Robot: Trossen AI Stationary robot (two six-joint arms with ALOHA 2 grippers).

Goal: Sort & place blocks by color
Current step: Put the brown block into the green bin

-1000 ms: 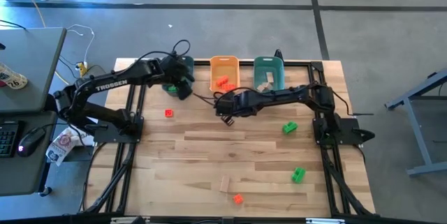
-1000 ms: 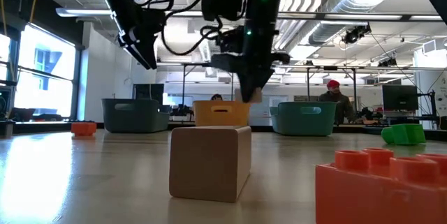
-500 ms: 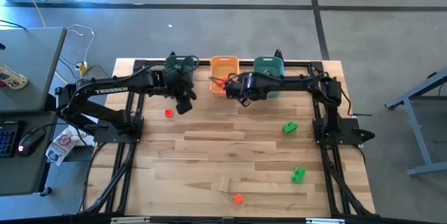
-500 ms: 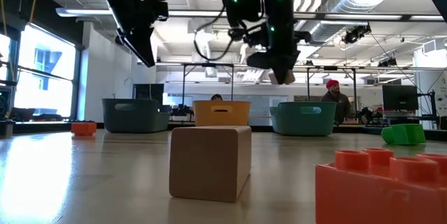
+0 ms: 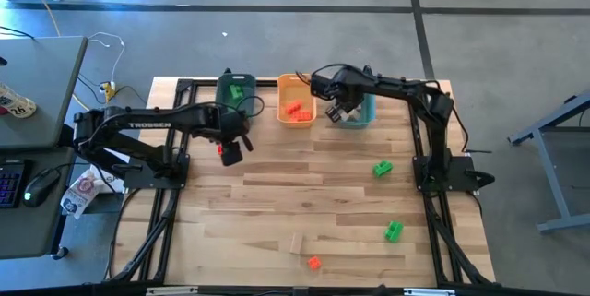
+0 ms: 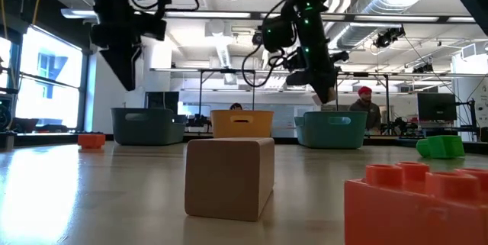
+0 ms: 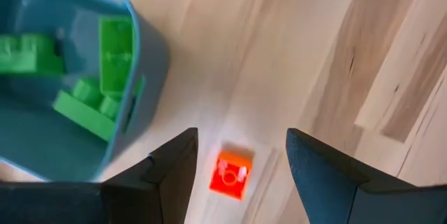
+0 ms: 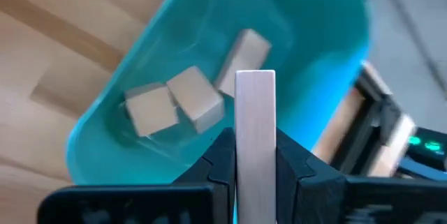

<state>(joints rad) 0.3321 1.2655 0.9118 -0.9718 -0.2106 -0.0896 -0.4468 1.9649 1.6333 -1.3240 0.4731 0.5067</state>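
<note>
My right gripper [image 5: 339, 112] hangs over the right teal bin [image 5: 361, 116], shut on a pale tan block [image 8: 255, 98]. That bin has three tan blocks [image 8: 187, 102] in it. My left gripper [image 7: 241, 140] is open and points down above a red-orange block [image 7: 232, 175] lying flat on the table; its fingers stand on either side of the block, clear of it. The left teal bin [image 5: 237, 88] holds green blocks [image 7: 91, 98]. The orange bin [image 5: 295, 102] between the two holds red-orange blocks. My right gripper pinches the tan block between its two fingers, on the block's two opposite long sides [image 8: 255, 123]. The fingers slant down from the left side. The block juts out past the fingertips, lifted clear above the open bin.
Loose on the table lie two green blocks [image 5: 383, 169] [image 5: 394, 231], a tan block [image 5: 296, 242] and a red-orange block [image 5: 314, 263] near the front edge. The three bins stand in a row along the far edge. A person [image 6: 366, 107] is in the room behind.
My right gripper has carried the tan block from the table's middle toward the far edge and right, ending above the right teal bin; it has stayed shut. My left gripper has left the left teal bin, come toward the near edge and sunk above the red-orange block, staying open.
</note>
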